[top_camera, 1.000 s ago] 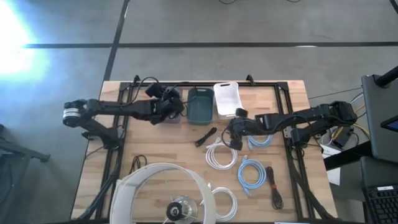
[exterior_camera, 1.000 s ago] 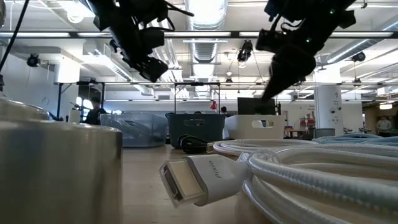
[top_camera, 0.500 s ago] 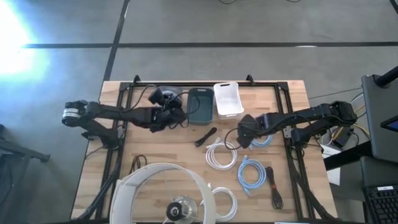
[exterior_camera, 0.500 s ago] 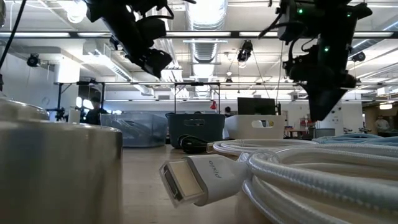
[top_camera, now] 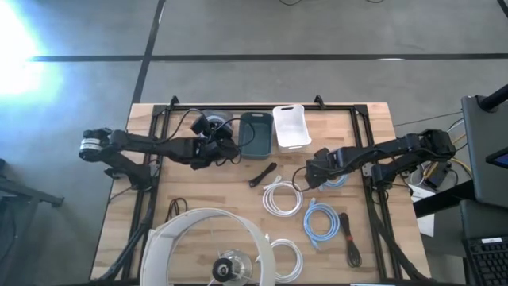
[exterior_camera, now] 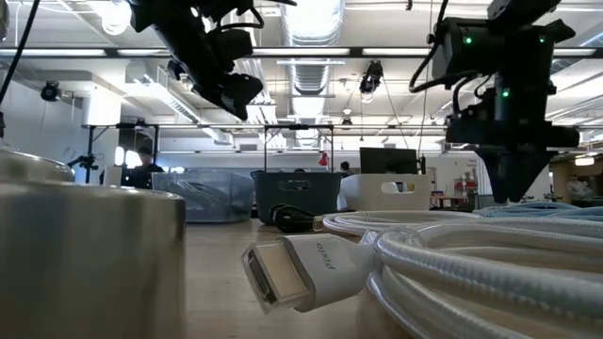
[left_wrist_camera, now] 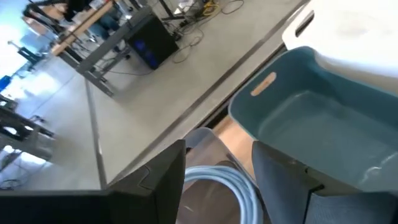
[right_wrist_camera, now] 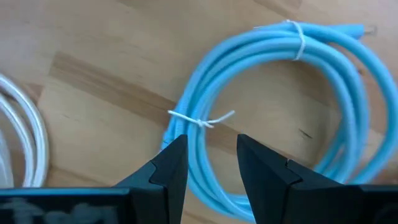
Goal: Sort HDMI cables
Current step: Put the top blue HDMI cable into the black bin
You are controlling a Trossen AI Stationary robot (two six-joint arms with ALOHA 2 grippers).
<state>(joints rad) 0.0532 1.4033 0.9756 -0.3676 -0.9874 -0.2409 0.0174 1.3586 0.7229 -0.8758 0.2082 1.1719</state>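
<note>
My right gripper [top_camera: 313, 176] is open and points down over a light blue cable coil [top_camera: 333, 179] at the table's right middle. In the right wrist view its fingers stand on either side of the coil's near strand [right_wrist_camera: 202, 134]; touching does not show. My left gripper [top_camera: 221, 148] is open at the far left, beside the teal bin [top_camera: 255, 133]. In the left wrist view a light blue coil [left_wrist_camera: 217, 180] lies below its open fingers, in a clear bin [left_wrist_camera: 205, 138]. The white bin [top_camera: 291, 127] stands to the right of the teal one.
On the table lie a white coil [top_camera: 282, 197], another light blue coil [top_camera: 320, 221], black cables [top_camera: 349, 238] [top_camera: 262, 173] and a white coil [top_camera: 286, 258] near the front. A large white round object [top_camera: 210, 246] fills the near edge. A white plug [exterior_camera: 283, 268] lies close to the low camera.
My right gripper has gone toward the table's right edge and down, over the light blue coil, and now points straight down. My left gripper has shifted a little toward the near edge from above the clear bin.
</note>
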